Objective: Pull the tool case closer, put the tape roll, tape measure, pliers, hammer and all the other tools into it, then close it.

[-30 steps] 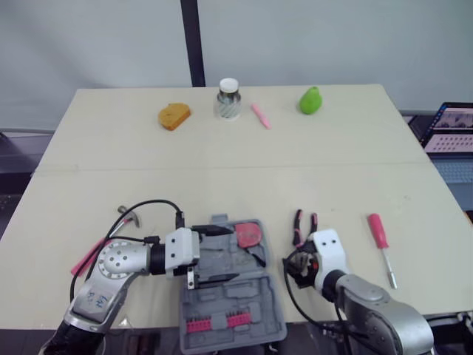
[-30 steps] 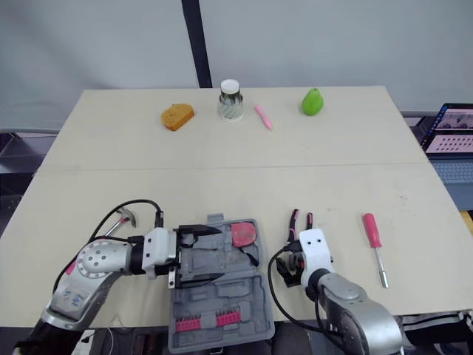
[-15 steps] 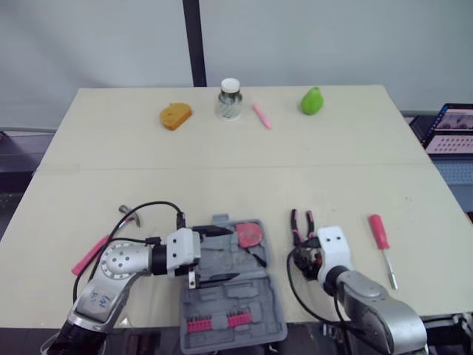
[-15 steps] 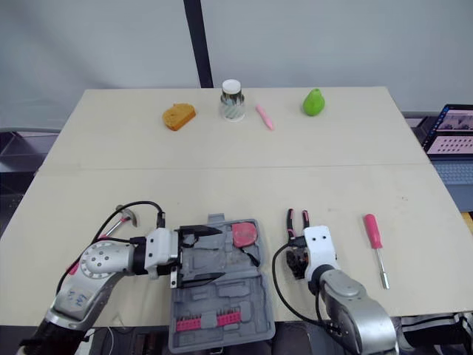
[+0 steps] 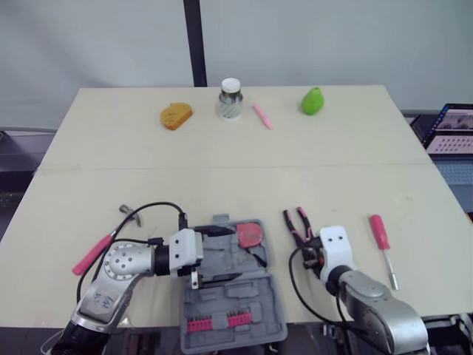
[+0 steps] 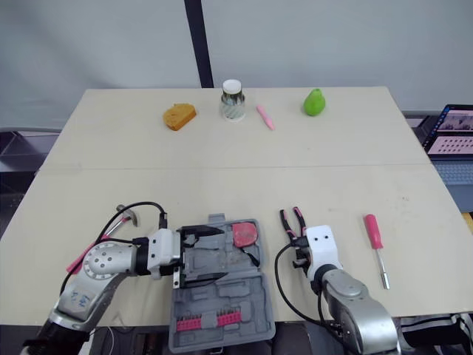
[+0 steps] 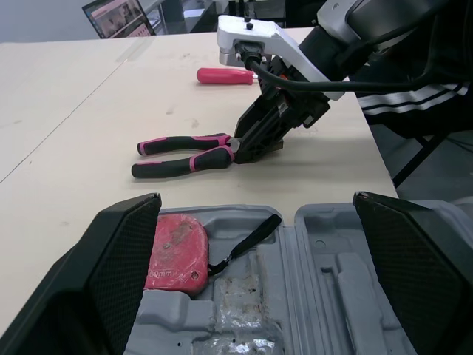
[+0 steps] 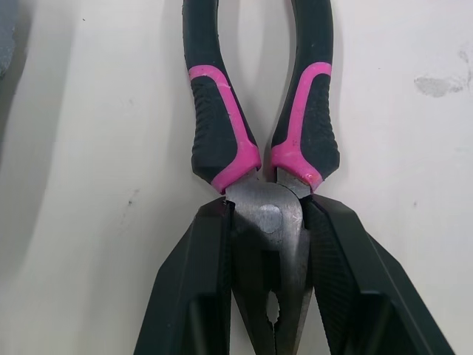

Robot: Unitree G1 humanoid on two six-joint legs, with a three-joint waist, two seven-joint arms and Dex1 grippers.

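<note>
Pink-handled pliers [image 6: 290, 220] on the counter [image 5: 222, 163], at 3 o'clock of the open tool case [image 5: 244, 303], steel head clamped in my right hand [image 8: 266, 214]; my left hand [image 5: 235, 254] spread wide over the case.

A big pale table [image 5: 222, 163] has a thin line running across it from left to right. Behind its far edge stands a plain grey wall [image 5: 332, 37] with a black pole [image 5: 194, 41]. At the right edge, what may be a laptop [image 5: 452, 129] glows.
</note>
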